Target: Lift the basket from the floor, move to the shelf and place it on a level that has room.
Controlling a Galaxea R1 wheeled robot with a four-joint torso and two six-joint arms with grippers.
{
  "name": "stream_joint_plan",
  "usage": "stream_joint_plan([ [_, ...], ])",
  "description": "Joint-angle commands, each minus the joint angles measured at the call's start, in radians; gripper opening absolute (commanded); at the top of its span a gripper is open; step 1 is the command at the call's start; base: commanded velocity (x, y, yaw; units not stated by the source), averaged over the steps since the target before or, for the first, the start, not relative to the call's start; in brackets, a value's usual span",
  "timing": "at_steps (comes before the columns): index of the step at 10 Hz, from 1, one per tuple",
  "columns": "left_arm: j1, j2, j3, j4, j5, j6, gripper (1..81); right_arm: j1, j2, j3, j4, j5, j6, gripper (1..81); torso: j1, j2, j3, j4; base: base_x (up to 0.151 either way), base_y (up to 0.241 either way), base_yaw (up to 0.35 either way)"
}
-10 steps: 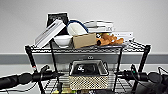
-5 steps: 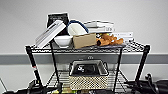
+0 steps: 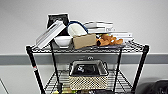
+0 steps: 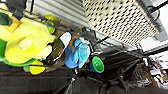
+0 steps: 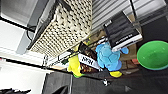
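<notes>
— What differs from a second ago?
— My arms have left the frame's lower corners; the basket [image 3: 88, 75] sits bottom center on the shelf's [image 3: 140, 65] middle level [image 3: 119, 80].
— Writing? End effectors?
— Illegible; cannot tell.

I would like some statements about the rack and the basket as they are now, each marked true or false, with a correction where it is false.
1. The basket stands on the rack's middle tier. True.
2. The top tier of the shelf is bare. False: it carries books, a white bowl, a brown cardboard box and more.
3. The inside of the basket is dark with white marks. True.
4. The basket lies on its side. False: it stands upright, its opening upward.
5. Colourful toys lie on the tier below the basket. True.
</notes>
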Motion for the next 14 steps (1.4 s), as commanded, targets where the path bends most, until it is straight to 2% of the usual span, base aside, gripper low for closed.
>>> stream_joint_plan([
  [1,0.058,-0.067,-0.032,-0.072,0.139,-0.057,81.1,-0.02,-0.051,-0.04,0.001,-0.25,0.02,81.1,0.0,0.0,0.0,0.0,0.0,0.0,0.0],
  [2,0.119,-0.064,-0.039,-0.071,0.128,-0.057,81.1,-0.07,-0.05,-0.043,-0.019,-0.257,0.02,81.1,0.0,0.0,0.0,0.0,0.0,0.0,0.0],
  [4,0.268,-0.027,-0.087,-0.04,0.015,-0.054,81.1,-0.18,-0.019,-0.095,-0.076,-0.242,0.02,81.1,-0.001,0.0,0.0,0.0,0.0,0.0,0.0],
  [5,0.319,0.022,-0.152,-0.025,-0.012,-0.051,81.1,-0.221,0.021,-0.144,-0.096,-0.242,0.02,81.1,-0.001,0.0,0.001,0.0,0.0,0.0,0.0],
  [9,0.462,0.149,-0.308,0.003,-0.13,-0.043,81.1,-0.343,0.148,-0.322,-0.174,-0.234,0.02,81.1,-0.001,-0.001,0.001,0.0,0.0,0.0,0.0],
  [11,0.502,0.209,-0.399,0.025,-0.157,-0.043,81.1,-0.398,0.211,-0.413,-0.203,-0.199,0.02,81.1,-0.001,-0.001,0.001,0.0,0.0,0.0,0.0],
  [14,0.542,0.313,-0.517,0.066,-0.16,-0.043,81.1,-0.45,0.275,-0.497,-0.243,-0.148,0.019,81.1,-0.001,-0.001,0.001,0.0,0.0,0.0,0.0],
])
